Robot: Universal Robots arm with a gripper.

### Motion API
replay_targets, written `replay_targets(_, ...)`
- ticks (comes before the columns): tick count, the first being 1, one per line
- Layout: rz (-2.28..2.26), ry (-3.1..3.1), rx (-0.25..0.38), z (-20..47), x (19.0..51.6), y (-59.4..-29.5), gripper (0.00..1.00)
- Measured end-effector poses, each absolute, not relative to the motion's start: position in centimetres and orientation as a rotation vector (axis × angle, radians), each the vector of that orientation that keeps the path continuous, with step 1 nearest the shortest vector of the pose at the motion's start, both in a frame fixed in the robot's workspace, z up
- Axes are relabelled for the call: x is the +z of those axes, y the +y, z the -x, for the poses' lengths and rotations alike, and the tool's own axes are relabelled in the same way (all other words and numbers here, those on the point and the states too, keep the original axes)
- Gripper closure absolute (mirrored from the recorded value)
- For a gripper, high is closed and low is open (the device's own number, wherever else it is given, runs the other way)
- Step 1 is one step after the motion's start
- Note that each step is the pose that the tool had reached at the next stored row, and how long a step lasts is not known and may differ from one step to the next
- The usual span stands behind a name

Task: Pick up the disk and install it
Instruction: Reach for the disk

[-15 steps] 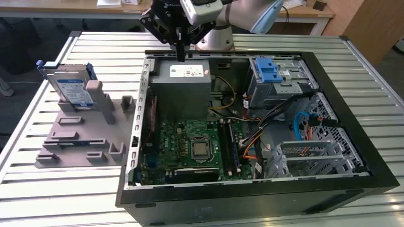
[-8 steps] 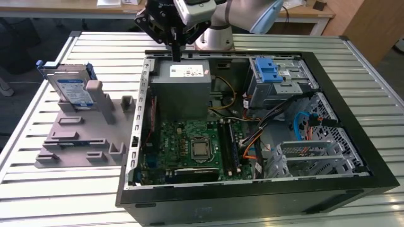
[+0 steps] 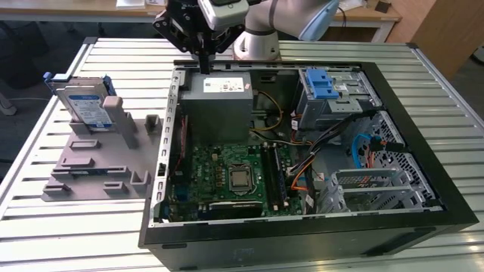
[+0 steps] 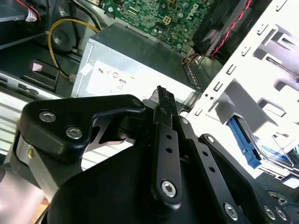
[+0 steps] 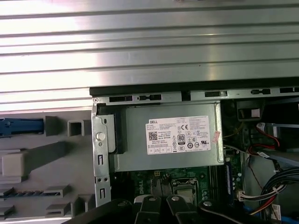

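The disk [image 3: 83, 105] is a silver drive with a white-and-blue label and blue rails. It stands upright in a grey holder [image 3: 98, 164] on the exterior view's left, beside the open computer case [image 3: 302, 235]. Its blue rail [image 5: 21, 126] shows in the first wrist view. My gripper [image 3: 204, 67] hangs over the case's back edge, above the grey power supply [image 3: 219, 96]. It is well apart from the disk. The black fingers [image 4: 161, 100] are pressed together with nothing between them.
Inside the case lie the green motherboard [image 3: 234, 175], a bundle of cables [image 3: 302, 164] and a drive cage with a bright-blue latch [image 3: 327, 85] at the back right. The slatted metal table [image 3: 90, 238] surrounds the case.
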State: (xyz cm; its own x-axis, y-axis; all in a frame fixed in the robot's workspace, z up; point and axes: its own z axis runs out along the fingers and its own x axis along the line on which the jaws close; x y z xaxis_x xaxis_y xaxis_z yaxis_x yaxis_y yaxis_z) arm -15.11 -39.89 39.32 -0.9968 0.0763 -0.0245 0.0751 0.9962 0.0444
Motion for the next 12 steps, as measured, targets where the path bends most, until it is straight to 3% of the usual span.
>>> replay_targets(12,-0.118,3.112,0.068,16.6,39.3,-39.9,0.89)
